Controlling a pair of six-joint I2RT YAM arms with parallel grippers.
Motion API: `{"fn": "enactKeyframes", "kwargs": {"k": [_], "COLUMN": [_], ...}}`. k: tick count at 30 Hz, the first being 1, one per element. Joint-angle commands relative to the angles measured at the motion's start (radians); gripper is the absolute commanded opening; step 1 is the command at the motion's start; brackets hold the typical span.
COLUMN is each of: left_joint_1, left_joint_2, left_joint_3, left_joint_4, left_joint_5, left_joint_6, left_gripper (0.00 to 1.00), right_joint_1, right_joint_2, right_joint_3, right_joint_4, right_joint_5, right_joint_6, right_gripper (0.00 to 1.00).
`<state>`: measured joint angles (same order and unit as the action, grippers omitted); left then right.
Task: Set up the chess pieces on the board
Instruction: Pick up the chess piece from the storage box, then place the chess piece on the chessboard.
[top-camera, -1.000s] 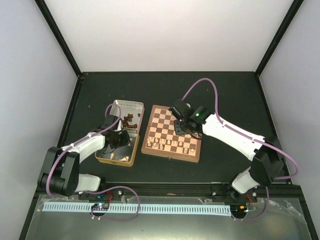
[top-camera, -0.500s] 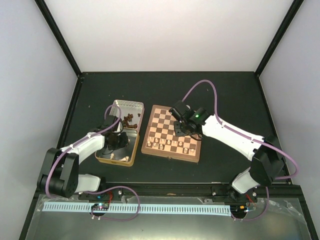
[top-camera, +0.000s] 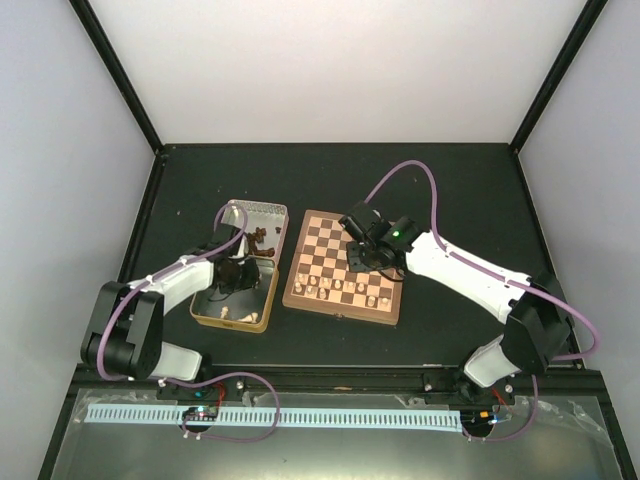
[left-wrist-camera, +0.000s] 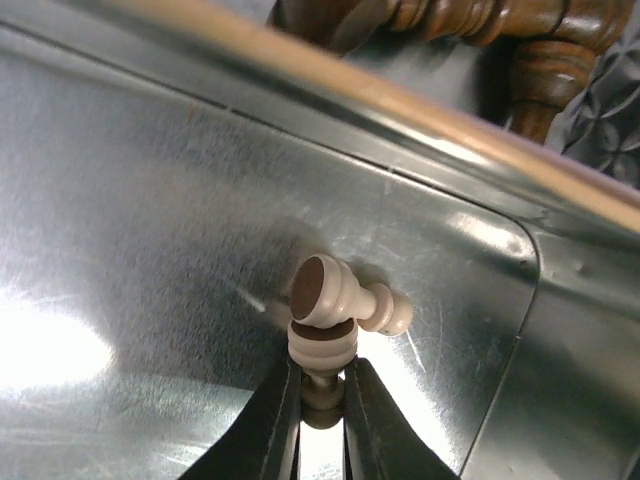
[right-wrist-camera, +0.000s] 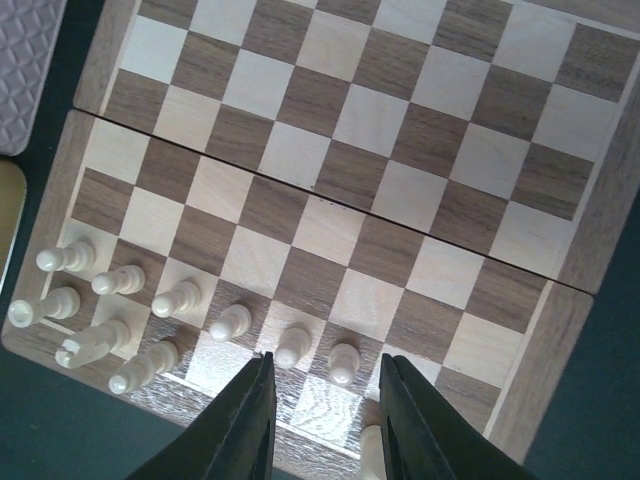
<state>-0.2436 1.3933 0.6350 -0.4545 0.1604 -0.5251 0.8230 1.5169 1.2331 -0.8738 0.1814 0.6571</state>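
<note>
Chess set-up, partly done.
Gripping cream piece (left-wrist-camera: 322, 345) in tin (top-camera: 262, 285) toward left edge of desk (top-camera: 450, 190) with left fingers (left-wrist-camera: 322, 395); hovering over board (right-wrist-camera: 400, 150) mid-desk with right fingers (right-wrist-camera: 327, 375) wide apart.

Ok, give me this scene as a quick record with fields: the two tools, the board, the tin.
Left tool: shut on a pale piece inside the tin
Right tool: open, empty, above the board
Pale pieces: on the board's near rows and in the tin's near half
Dark pieces: in the tin's far half
</note>
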Motion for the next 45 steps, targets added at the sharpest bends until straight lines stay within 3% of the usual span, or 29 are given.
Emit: {"fn": "enactKeyframes", "kwargs": {"k": [1,6,12,16,19,23,32,38,45], "left_joint_1": [-0.005,-0.005,-0.005,-0.005,-0.005,-0.005,-0.013,-0.059,-0.137], "left_joint_2": [0.022,-0.070,-0.231,-0.311,-0.355,-0.416,-0.483,-0.515,-0.535], "left_joint_3": [0.025,0.025,0.026,0.028,0.033,0.039,0.027,0.022,0.012], "left_joint_4": [-0.010,-0.025,-0.061,-0.079,-0.095,-0.060,0.199,0.315,0.389], "left_joint_5": [-0.021,-0.027,-0.009,0.036,0.041,0.125,0.575,0.639,0.613], "left_joint_6": [0.014,0.014,0.017,0.014,0.006,0.021,0.074,0.089,0.105], "left_gripper": [0.05,0.01,0.01,0.01,0.02,0.02,0.02,0.02,0.02], "right_joint_1": [-0.005,-0.004,-0.003,0.010,0.032,0.054,0.053,0.040,0.021], "right_joint_2": [-0.027,-0.026,-0.033,0.000,0.026,0.048,-0.006,-0.066,-0.142], "right_joint_3": [-0.006,-0.011,-0.070,-0.082,-0.077,-0.057,-0.093,-0.102,-0.136], "right_joint_4": [0.050,0.124,0.386,0.531,0.607,0.638,0.755,0.711,0.687], "right_joint_5": [-0.030,-0.136,-0.407,-0.508,-0.530,-0.525,-0.597,-0.555,-0.542], "right_joint_6": [0.016,-0.016,-0.001,0.050,0.086,0.097,0.135,0.173,0.201], "right_gripper": [0.31,0.31,0.32,0.37,0.45,0.48,0.59,0.59,0.49]}}
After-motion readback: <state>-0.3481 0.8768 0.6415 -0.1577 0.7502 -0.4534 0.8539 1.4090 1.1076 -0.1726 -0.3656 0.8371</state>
